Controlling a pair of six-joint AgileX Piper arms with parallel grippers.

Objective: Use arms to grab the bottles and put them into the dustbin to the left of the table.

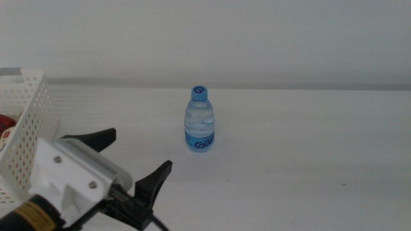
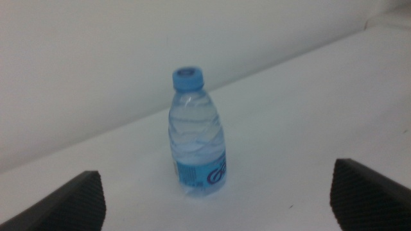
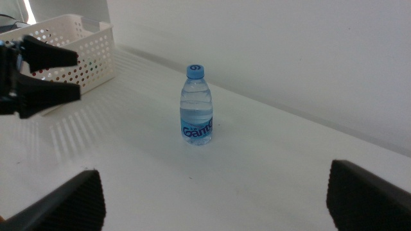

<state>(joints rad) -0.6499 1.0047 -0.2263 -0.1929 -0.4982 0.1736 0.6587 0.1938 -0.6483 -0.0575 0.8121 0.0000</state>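
A small clear water bottle (image 1: 200,122) with a blue cap and blue label stands upright on the white table (image 1: 308,160), near its middle. My left gripper (image 1: 131,154) is open in the near left of the middle view, short of the bottle and not touching it. In the left wrist view the bottle (image 2: 198,141) stands ahead between the spread fingers (image 2: 77,202). The white perforated dustbin (image 1: 32,122) sits at the table's left. My right gripper (image 3: 215,192) is open, well back from the bottle (image 3: 196,106), and does not show in the middle view.
Something red (image 1: 5,120) and white lies inside the dustbin, mostly hidden by its wall. The right wrist view shows the dustbin (image 3: 77,45) behind the left gripper (image 3: 38,77). A pale wall runs along the table's far edge.
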